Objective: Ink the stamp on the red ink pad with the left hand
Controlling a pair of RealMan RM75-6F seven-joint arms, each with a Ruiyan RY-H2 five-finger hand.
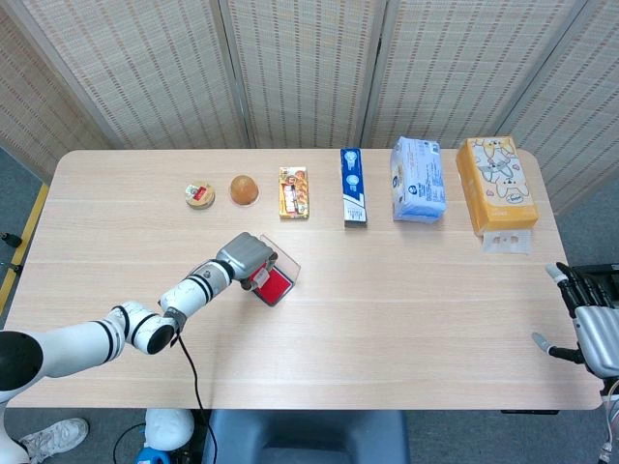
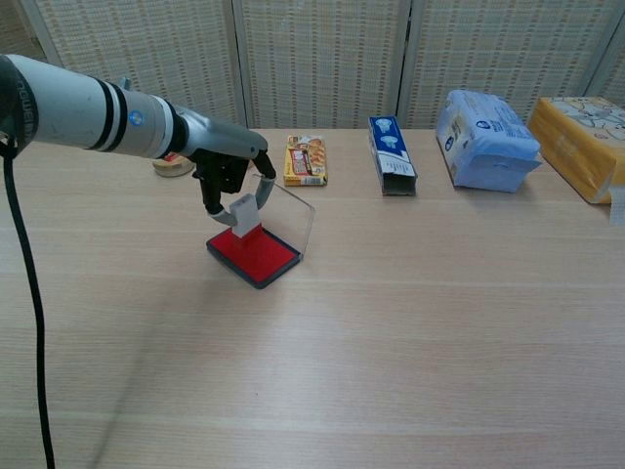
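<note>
The red ink pad (image 2: 258, 256) lies open on the table left of centre, its clear lid (image 2: 294, 212) standing upright behind it; the pad also shows in the head view (image 1: 278, 286). My left hand (image 2: 229, 174) reaches in from the left and pinches a small white stamp (image 2: 245, 216) from above. The stamp hangs upright over the pad's far-left part, at or just above the red surface; I cannot tell if they touch. In the head view the left hand (image 1: 248, 257) hides most of the stamp. My right hand (image 1: 590, 327) rests off the table's right edge, holding nothing, fingers apart.
Along the back of the table stand a small round tin (image 1: 200, 195), an orange ball-like thing (image 1: 244, 189), a snack packet (image 1: 294, 192), a blue carton (image 1: 354, 200), a blue tissue pack (image 1: 418, 179) and a yellow tissue box (image 1: 496, 184).
</note>
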